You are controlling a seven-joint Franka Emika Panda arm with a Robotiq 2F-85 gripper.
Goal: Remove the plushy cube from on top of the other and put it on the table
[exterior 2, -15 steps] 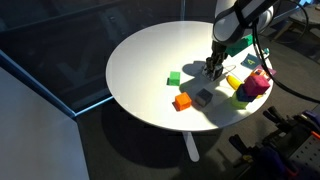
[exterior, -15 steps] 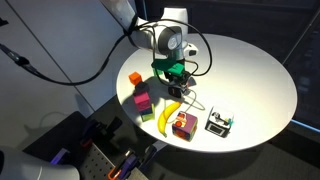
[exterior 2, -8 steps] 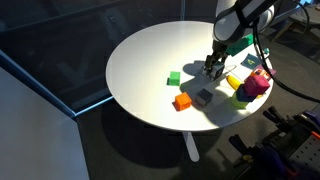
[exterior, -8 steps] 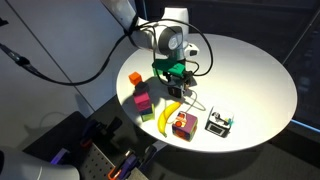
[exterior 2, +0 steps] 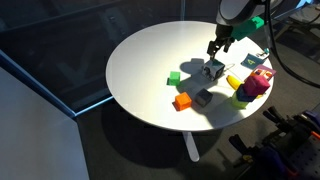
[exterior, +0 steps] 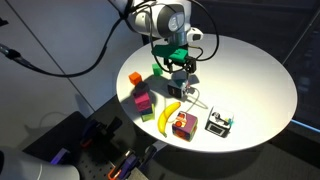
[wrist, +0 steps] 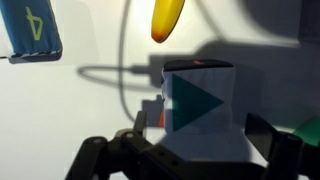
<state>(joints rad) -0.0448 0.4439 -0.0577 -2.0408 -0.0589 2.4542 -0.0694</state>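
Observation:
The plushy cube (exterior: 181, 80) (exterior 2: 213, 70) rests on the round white table (exterior: 250, 70) (exterior 2: 140, 60), apart from the other (exterior: 182, 125) (exterior 2: 258, 82), the magenta-topped cube near the table's edge. In the wrist view the plushy cube (wrist: 200, 100) shows a white face with a teal triangle. My gripper (exterior: 178, 62) (exterior 2: 218, 46) (wrist: 205, 148) hangs open just above it, one finger to each side, touching nothing.
A banana (exterior: 168, 115) (exterior 2: 233, 82) (wrist: 168, 20) lies between the two cubes. Around them are a small green block (exterior: 160, 70) (exterior 2: 174, 77), stacked purple-magenta blocks (exterior: 141, 100), an orange block (exterior 2: 182, 101), a grey block (exterior 2: 203, 97) and another cube, with a blue side (wrist: 30, 28).
The gripper has opened, let go of the plushy cube on the table and risen straight up off it. The other things have not moved.

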